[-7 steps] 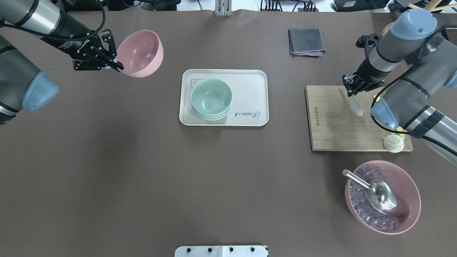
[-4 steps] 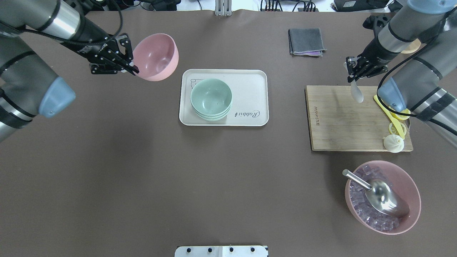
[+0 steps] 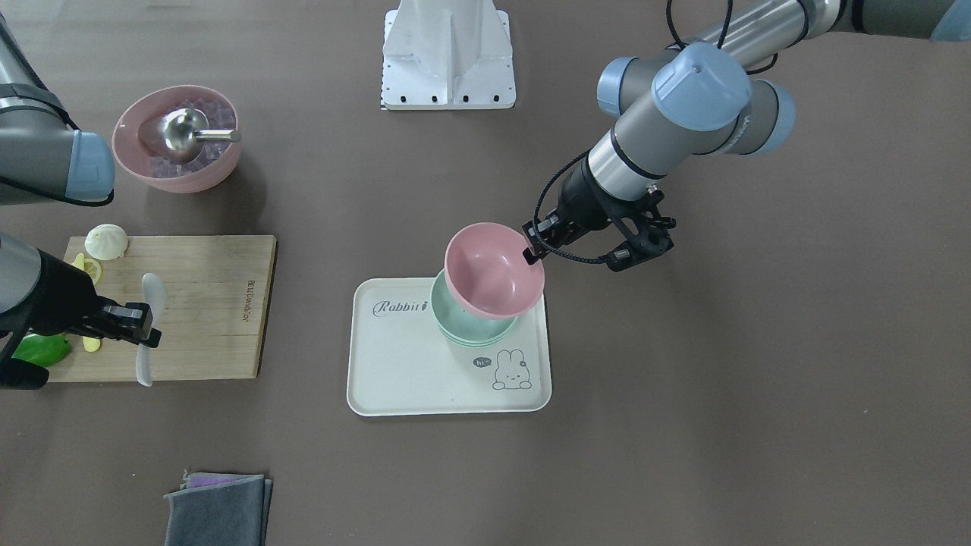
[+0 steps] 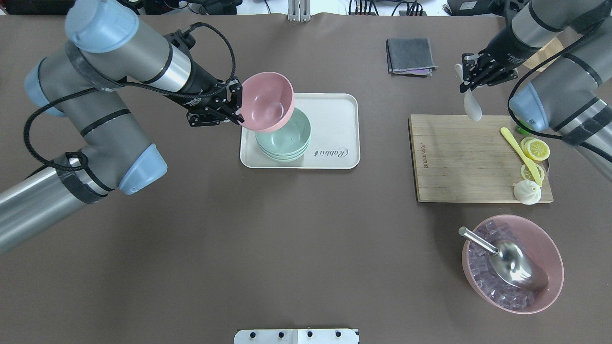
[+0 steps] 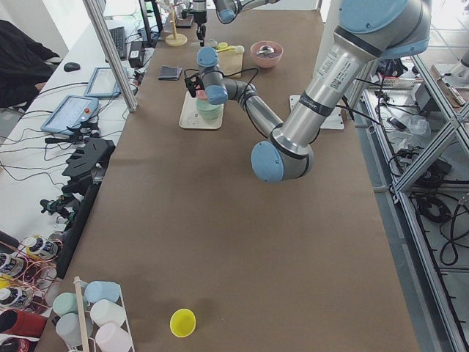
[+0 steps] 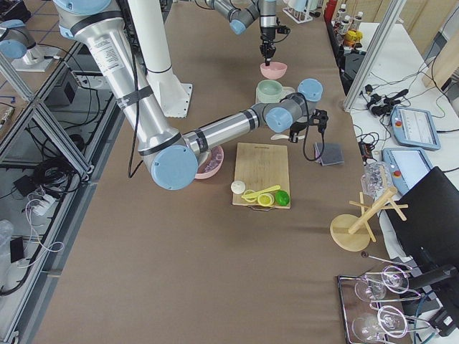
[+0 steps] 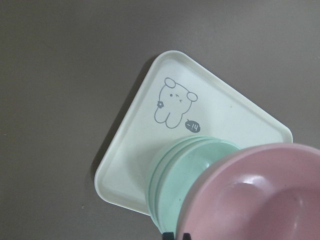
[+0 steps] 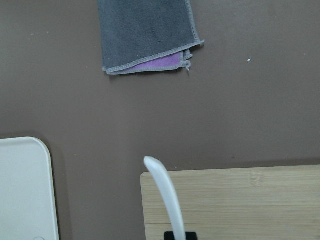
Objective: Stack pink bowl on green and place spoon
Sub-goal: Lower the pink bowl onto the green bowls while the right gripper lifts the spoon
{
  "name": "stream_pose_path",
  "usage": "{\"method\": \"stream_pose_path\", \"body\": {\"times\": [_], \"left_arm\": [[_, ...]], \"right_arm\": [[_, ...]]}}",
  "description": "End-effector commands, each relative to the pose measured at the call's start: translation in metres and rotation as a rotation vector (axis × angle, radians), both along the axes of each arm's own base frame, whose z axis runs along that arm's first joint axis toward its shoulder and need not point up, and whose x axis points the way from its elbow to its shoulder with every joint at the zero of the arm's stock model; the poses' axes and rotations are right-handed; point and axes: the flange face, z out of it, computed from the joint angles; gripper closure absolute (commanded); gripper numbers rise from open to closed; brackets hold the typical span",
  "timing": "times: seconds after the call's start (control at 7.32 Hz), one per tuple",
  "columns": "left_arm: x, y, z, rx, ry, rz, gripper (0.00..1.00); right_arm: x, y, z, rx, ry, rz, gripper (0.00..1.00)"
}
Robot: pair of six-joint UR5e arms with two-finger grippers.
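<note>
My left gripper point(image 4: 237, 112) is shut on the rim of the pink bowl point(image 4: 267, 101) and holds it tilted over the back left part of the green bowl stack point(image 4: 289, 141). That stack stands on a cream tray point(image 4: 337, 124). In the front view the pink bowl point(image 3: 493, 269) overlaps the green bowls point(image 3: 474, 334); I cannot tell if they touch. The left wrist view shows the pink bowl point(image 7: 260, 195) above the green bowls point(image 7: 172, 175). My right gripper point(image 4: 466, 85) is shut on a white spoon point(image 4: 472, 109), which hangs over the far edge of the wooden board point(image 4: 454, 157).
On the board's right side lie a yellow knife point(image 4: 519, 145), lemon slices point(image 4: 536, 149) and a bun point(image 4: 527, 192). A second pink bowl point(image 4: 550, 248) with ice and a metal scoop point(image 4: 507, 258) stands front right. A grey cloth point(image 4: 410, 56) lies at the back.
My left arm has carried the pink bowl right, from the bare table to over the green bowls. My right gripper has moved the spoon back, from over the board to its far edge.
</note>
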Motion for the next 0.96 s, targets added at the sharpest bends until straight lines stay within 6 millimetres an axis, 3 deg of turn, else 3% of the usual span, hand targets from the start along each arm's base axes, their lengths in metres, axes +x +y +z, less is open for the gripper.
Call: {"method": "stream_pose_path", "body": {"times": [0.0, 0.27, 0.82], "left_arm": [[0.029, 0.005, 0.011, -0.002, -0.015, 0.018, 1.00], [0.043, 0.005, 0.017, 0.008, -0.009, 0.024, 1.00], [0.048, 0.002, 0.018, 0.013, -0.017, 0.024, 1.00]], "right_arm": [[0.000, 0.000, -0.027, 0.003, -0.027, 0.022, 1.00], [-0.001, 0.000, -0.032, 0.008, -0.031, 0.021, 1.00], [-0.001, 0.000, -0.033, 0.010, -0.032, 0.019, 1.00]]}}
